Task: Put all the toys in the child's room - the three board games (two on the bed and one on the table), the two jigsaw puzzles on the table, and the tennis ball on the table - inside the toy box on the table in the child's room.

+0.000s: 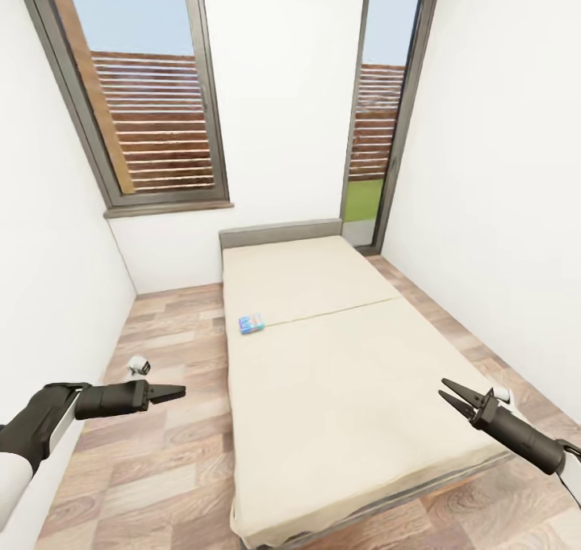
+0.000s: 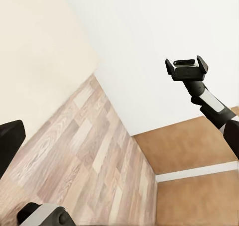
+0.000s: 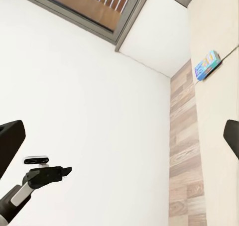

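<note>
Bed: a large flat beige mattress (image 1: 339,372) on a grey frame with a low grey headboard, running lengthwise away from the robot toward the far white wall.
Board game: a thin light blue rectangular box with cartoon print (image 1: 252,323) lies flat on the mattress, at its left edge about halfway along, beside a seam across the bedding; in the right wrist view the same box (image 3: 206,65) sits at the mattress edge next to the floor.
Left pincer: the black two-fingered left pincer (image 1: 165,392) hangs over the wood-plank floor (image 1: 161,453) to the left of the bed, fingers spread wide apart, holding nothing.
Right pincer: the black right pincer (image 1: 453,395) hovers above the near right part of the mattress, fingers spread apart and empty; the left wrist view shows it (image 2: 186,65) from the front, jaws apart.
Room: white walls, a tall grey-framed window (image 1: 137,90) at left, a narrow glazed door (image 1: 387,106) at right.
</note>
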Controlling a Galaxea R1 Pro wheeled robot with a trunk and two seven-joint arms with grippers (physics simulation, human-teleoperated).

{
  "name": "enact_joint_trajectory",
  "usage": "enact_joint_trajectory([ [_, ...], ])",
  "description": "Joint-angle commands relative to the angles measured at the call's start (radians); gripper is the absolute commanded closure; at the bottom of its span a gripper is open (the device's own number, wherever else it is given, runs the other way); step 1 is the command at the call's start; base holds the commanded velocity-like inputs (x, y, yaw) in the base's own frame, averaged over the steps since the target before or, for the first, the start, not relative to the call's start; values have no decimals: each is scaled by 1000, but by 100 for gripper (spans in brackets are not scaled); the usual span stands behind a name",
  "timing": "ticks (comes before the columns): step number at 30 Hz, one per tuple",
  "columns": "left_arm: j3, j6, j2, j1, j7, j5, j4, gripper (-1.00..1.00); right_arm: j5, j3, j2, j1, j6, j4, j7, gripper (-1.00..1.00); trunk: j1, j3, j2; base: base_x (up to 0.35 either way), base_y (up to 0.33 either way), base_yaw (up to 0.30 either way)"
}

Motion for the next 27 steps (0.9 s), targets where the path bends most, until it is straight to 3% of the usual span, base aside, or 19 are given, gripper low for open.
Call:
enact_joint_trajectory([
  [1, 0, 10, 1, 0, -4, 1, 0, -100, -5, 0, 0, -1, 8, 0, 1, -100, 1, -2, -2, 103, 91, -281],
  [15, 0, 10, 1, 0, -4, 1, 0, -100, -4, 0, 0, -1, 8, 0, 1, -100, 1, -2, -2, 28, 25, -274],
  [27, 0, 10, 1, 0, -4, 1, 0, -100, -1, 0, 0, -1, 3, -1, 1, -100, 1, -2, -2, 1, 1, -63],
])
